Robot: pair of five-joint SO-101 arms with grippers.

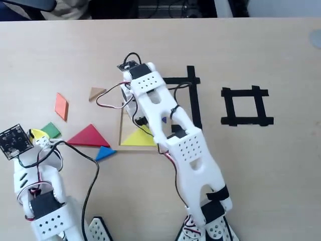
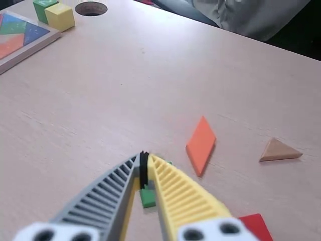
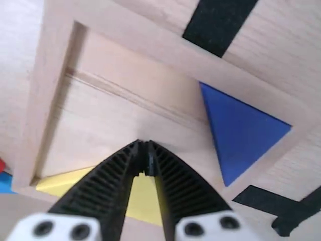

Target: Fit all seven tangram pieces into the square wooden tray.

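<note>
Though flat, thin and low to the table, seemingly stiff and light: painted wooden tangram pieces, easy to lift but hard to get fingers under, and probably quick to skid.

Already inside the square wooden tray (image 1: 121, 128): large yellow triangle (image 1: 138, 138) along the near edge, and blue triangle (image 3: 241, 130) tucked into a corner toward the right.

Waiting on the table left of the tray: large red triangle (image 1: 89, 136), small blue triangle (image 1: 104, 152) just near of it, green square (image 1: 50, 130) farther left, orange parallelogram (image 1: 61, 106), and small tan triangle (image 1: 97, 93) farthest back.

Best taken low across two opposite edges, close to the middle, to avoid a twist. Painted faces likely slick, so worth sliding along the table rather than lifting.

Left gripper (image 2: 144, 159): tips pressed together, by the green square, green showing under the fingers. Nothing held; cannot tell whether the square is touched.

Right gripper (image 3: 144, 158): pressed together too, pinching nothing, poised over bare tray floor just beyond the yellow triangle.

Off to the right, black tape marks (image 1: 246, 106).
</note>
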